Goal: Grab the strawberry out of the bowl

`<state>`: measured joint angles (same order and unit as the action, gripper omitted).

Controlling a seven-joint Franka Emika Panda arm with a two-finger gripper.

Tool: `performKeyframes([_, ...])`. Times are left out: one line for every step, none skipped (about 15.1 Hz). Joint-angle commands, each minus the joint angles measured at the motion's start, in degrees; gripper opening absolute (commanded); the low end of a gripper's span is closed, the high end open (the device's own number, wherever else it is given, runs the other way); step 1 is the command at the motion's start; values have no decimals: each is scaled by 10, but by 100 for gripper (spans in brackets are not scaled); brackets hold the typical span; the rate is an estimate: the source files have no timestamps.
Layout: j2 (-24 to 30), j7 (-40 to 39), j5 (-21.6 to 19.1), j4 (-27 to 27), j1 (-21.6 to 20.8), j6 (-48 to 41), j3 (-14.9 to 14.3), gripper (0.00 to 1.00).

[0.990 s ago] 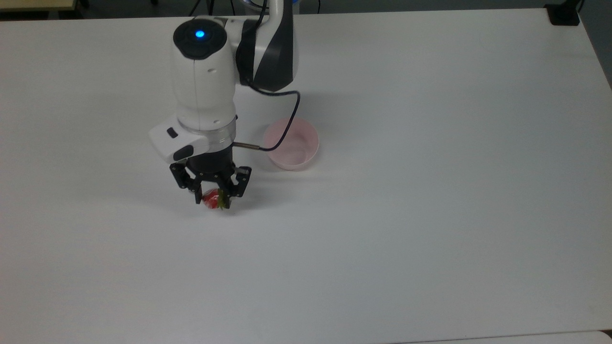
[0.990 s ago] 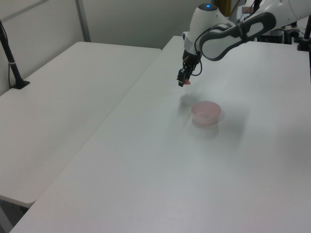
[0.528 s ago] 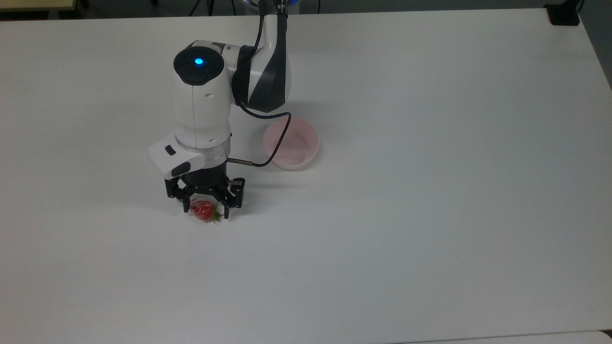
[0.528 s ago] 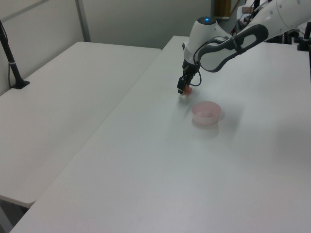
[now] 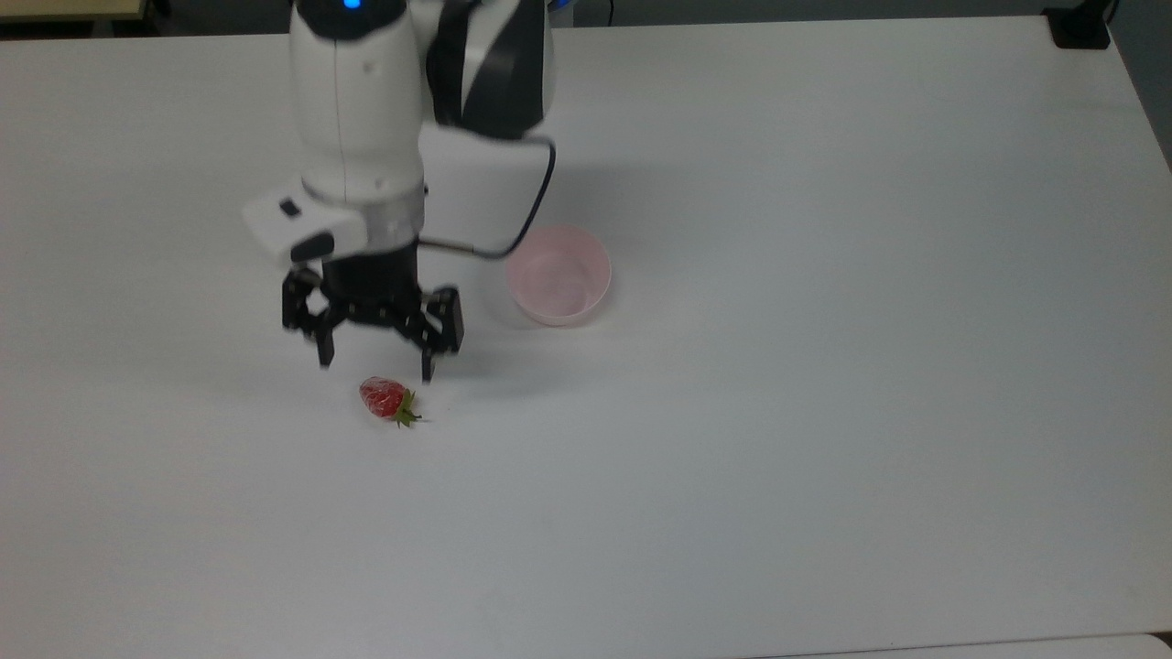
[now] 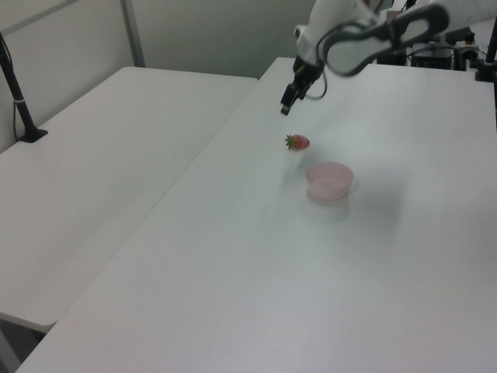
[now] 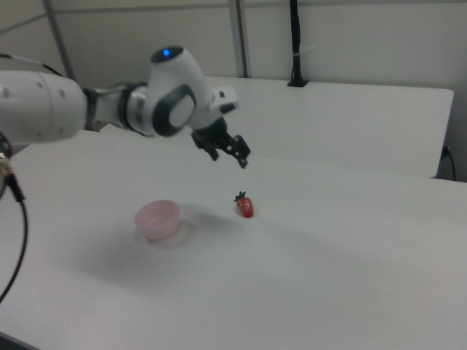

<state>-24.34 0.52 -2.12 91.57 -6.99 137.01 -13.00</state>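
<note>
The small red strawberry (image 5: 384,398) with a green cap lies on the white table (image 5: 824,366), outside the bowl; it also shows as the strawberry (image 6: 298,142) and the strawberry (image 7: 245,206). The pale pink bowl (image 5: 559,275) stands empty to its right in the top view, also seen as the bowl (image 6: 329,180) and the bowl (image 7: 157,219). My gripper (image 5: 374,362) hangs open in the air above the strawberry, holding nothing; the gripper (image 6: 285,103) and the gripper (image 7: 234,157) sit well clear of the fruit.
A black cable (image 5: 536,197) loops from the wrist past the bowl's rim. A second white table (image 6: 101,155) adjoins on the left view's left, with a black post (image 6: 17,97) on it. A black clamp (image 5: 1080,27) sits at the table's far corner.
The gripper lowered the strawberry to the table, opened and let it go, then rose away. The strawberry now lies free on the table. The bowl has not moved.
</note>
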Motion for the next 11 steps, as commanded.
performKeyframes([155,1,8,63,-29,-219,-10,100])
performKeyframes([182,1,10,64,-34,-267,-8,100])
performKeyframes([202,1,10,65,-36,-308,-5,100])
performKeyframes([219,2,11,65,-39,-347,-3,100])
performKeyframes([234,2,10,66,-46,-377,-3,100])
performKeyframes([244,2,10,68,-54,-400,-3,100])
performKeyframes([248,2,10,70,-59,-415,-3,100])
performKeyframes([248,2,11,69,-62,-420,-1,100])
performKeyframes([247,2,10,69,-62,-420,0,100])
performKeyframes([244,1,10,67,-62,-418,0,100])
performKeyframes([244,-2,8,66,-61,-416,0,100])
